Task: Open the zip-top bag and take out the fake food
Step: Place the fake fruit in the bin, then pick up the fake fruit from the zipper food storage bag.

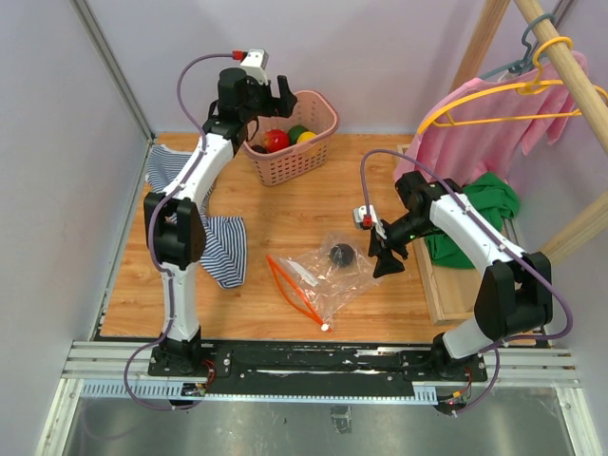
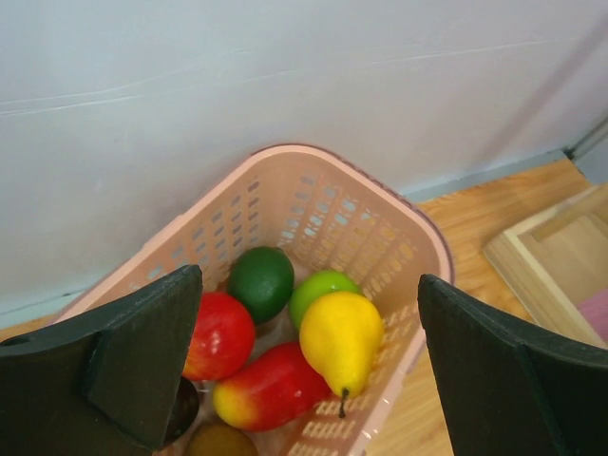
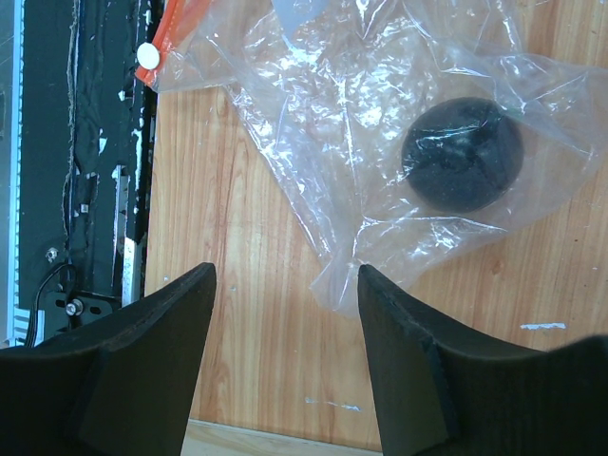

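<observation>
The zip-top bag [image 1: 328, 271] lies on the surface [image 1: 285, 214] with one dark fruit [image 3: 462, 154] inside. The right end effector [image 3: 285, 275] over its edge is partly open and the left end effector [image 2: 309, 285] over the pink basket [image 1: 323, 133] is wide open; both are empty.

A finger [image 2: 123, 361] of the left claw [image 2: 309, 285] hides part of the red apple [image 2: 226, 332] and a dark fruit [image 2: 186, 407]

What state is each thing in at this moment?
bag: zip open, lying flat
dark fruit: inside bag
basket: upright, holding fruits
left gripper: open, empty, over basket
right gripper: partly open, empty, at bag's edge
pink shirt: hung up
striped cloth: crumpled
</observation>
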